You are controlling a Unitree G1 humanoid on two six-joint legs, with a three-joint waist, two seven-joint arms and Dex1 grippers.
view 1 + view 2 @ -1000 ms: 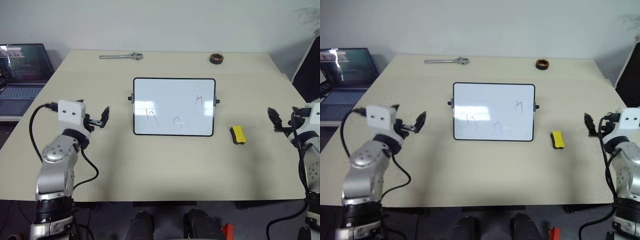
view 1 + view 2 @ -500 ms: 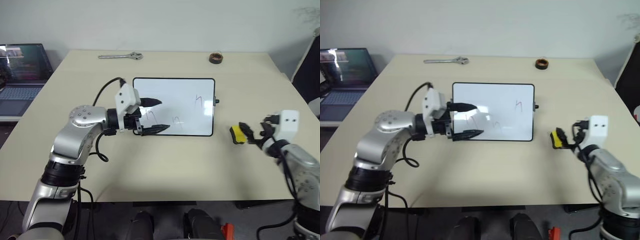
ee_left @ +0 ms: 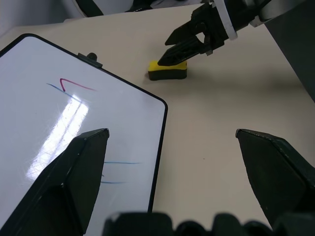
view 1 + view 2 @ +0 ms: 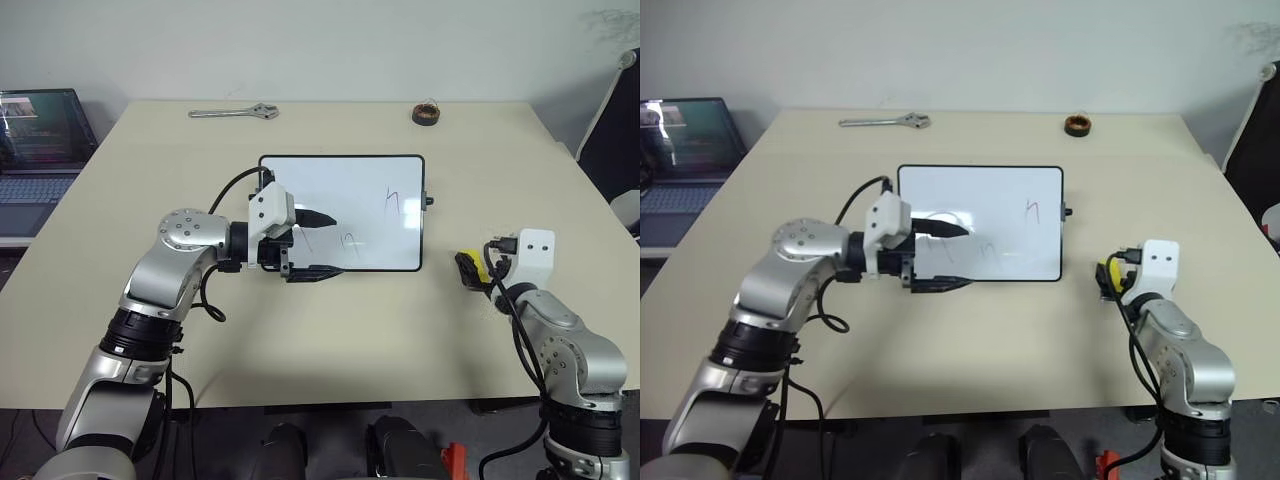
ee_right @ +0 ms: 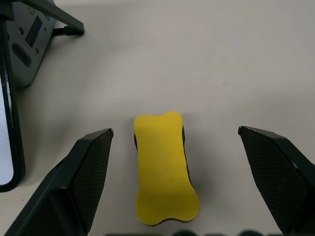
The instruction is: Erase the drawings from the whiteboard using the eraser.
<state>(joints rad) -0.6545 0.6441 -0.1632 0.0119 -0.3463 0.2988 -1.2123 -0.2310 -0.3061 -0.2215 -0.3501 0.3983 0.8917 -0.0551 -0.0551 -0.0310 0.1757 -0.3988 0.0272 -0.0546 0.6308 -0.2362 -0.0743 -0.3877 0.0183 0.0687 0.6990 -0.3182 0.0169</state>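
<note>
The whiteboard [image 4: 350, 185] is propped up at mid-table with small reddish drawings [image 4: 393, 200] on it; another squiggle [image 4: 350, 240] sits near its near edge. My left gripper [image 4: 325, 243] is open across the board's near-left edge. In the left wrist view one finger [image 3: 74, 172] hangs over the board and the other over bare table. The eraser [image 4: 467, 270], a yellow block on a black base, lies on the table right of the board. My right gripper [image 5: 175, 132] is open at the eraser [image 5: 165, 167], fingers either side and clear of it.
A wrench [image 4: 233, 113] and a dark tape roll [image 4: 427, 114] lie along the far edge of the table. An open laptop [image 4: 40, 140] stands off the table's left side. A dark chair [image 4: 615, 130] is at the right edge.
My left arm has swung in from the left side of the table to the board's near-left edge. My right gripper has come left and down to the eraser.
</note>
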